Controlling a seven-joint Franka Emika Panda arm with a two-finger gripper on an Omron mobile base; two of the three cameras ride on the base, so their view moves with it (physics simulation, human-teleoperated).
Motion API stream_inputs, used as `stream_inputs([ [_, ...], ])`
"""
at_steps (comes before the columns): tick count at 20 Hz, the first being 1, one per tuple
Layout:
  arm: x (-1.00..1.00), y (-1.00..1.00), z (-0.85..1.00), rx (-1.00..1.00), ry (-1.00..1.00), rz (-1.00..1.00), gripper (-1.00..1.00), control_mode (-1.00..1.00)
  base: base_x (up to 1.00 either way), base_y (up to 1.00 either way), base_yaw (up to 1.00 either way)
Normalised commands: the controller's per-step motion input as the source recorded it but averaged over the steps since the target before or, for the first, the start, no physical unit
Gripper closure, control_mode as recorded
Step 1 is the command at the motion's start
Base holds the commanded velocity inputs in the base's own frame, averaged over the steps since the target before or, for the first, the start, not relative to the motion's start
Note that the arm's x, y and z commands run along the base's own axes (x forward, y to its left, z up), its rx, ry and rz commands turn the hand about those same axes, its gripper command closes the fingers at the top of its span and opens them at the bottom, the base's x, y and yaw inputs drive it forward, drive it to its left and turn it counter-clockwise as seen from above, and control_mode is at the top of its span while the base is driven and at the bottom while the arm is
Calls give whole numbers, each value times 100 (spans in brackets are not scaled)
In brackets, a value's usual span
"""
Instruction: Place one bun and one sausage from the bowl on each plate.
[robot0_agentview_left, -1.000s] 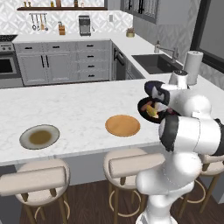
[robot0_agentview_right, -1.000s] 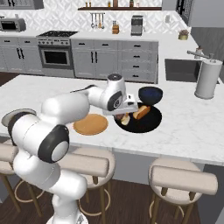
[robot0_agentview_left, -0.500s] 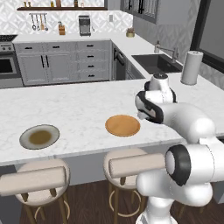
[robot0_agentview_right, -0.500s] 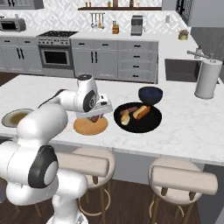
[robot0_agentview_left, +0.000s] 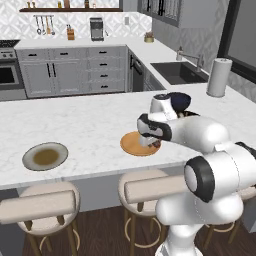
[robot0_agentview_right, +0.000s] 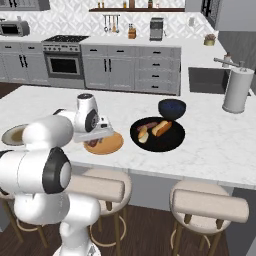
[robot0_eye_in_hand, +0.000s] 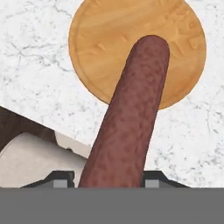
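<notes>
With the pincer (robot0_eye_in_hand: 111, 181) gripping the sausage (robot0_eye_in_hand: 127, 118) above the orange plate (robot0_eye_in_hand: 109, 39), lower it straight to the plate's middle and release only once it rests flat there.

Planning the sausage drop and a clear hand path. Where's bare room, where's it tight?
The orange plate under the held sausage is bare. Open marble lies between it and the grey-rimmed plate. It is crowded between the orange plate and the black bowl, which holds two buns and a sausage, with the dark blue bowl just behind.
</notes>
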Motion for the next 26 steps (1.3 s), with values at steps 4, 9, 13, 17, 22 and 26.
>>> stream_inputs([
  [4,100,0,-47,0,0,0,100,-100,0,0,0],
  [9,98,0,-63,0,0,0,-100,-100,0,0,0],
  [13,26,-20,-8,0,0,1,-100,-100,0,0,0],
  [17,0,-42,20,5,-2,-3,-100,-100,0,0,0],
  [22,2,-31,48,6,-8,-10,-100,-100,0,0,0],
  [26,27,-98,22,2,5,-39,-100,-100,0,0,0],
])
